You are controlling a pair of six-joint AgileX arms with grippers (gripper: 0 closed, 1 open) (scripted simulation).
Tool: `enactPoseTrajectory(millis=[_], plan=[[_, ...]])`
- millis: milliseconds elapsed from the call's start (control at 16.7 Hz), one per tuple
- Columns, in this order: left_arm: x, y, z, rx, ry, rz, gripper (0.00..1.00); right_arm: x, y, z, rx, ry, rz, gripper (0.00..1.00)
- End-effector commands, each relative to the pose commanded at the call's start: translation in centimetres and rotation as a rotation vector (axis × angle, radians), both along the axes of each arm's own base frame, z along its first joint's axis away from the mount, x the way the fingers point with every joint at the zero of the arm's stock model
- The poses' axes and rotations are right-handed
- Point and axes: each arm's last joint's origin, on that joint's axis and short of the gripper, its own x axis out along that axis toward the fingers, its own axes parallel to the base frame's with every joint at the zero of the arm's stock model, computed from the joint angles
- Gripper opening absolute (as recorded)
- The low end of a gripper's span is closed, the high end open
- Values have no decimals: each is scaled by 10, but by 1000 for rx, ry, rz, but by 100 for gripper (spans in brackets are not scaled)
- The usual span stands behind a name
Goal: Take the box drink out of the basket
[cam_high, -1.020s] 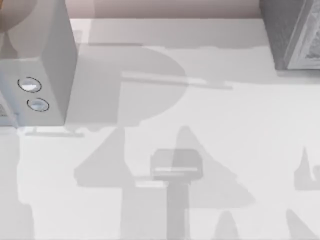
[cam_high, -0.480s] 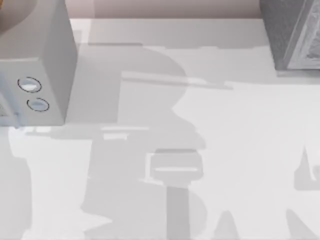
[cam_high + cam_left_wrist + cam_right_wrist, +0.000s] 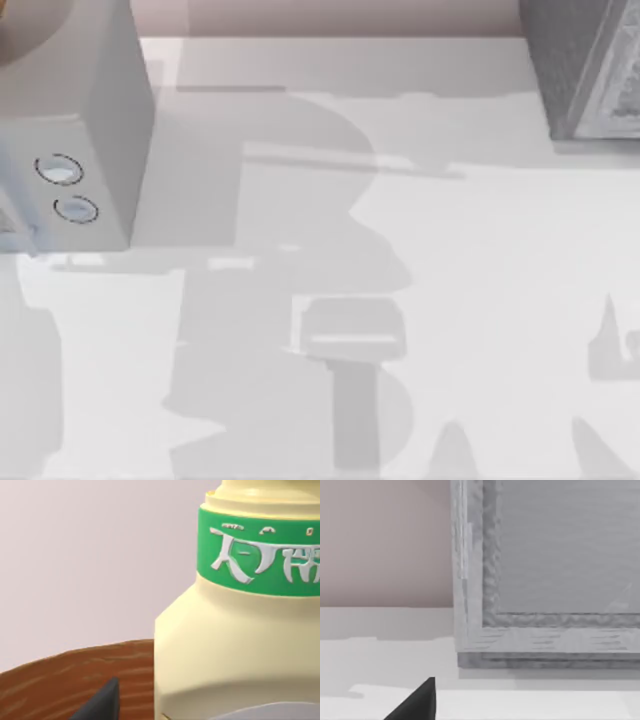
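The box drink (image 3: 240,630), a pale-yellow bottle with a green-and-white neck label, stands upright right up against the left wrist camera, above the brown woven basket (image 3: 60,680), apparently lifted so it can clear the rim. One dark fingertip (image 3: 102,702) of the left gripper shows beside it; whether the fingers are clamped cannot be told. The right arm idles near a grey box (image 3: 545,580) on the table (image 3: 480,300).
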Motion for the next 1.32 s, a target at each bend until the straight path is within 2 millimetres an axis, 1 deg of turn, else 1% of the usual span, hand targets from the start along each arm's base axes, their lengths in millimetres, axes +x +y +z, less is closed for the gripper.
enactPoseTrajectory(millis=[420, 540, 720, 1320], plan=[[37, 0, -2, 0, 0, 0, 100, 0, 0, 0, 0, 0, 0, 100], [41, 0, -2, 0, 0, 0, 100, 0, 0, 0, 0, 0, 0, 100], [41, 0, -2, 0, 0, 0, 100, 0, 0, 0, 0, 0, 0, 100], [41, 0, -2, 0, 0, 0, 25, 0, 0, 0, 0, 0, 0, 100]])
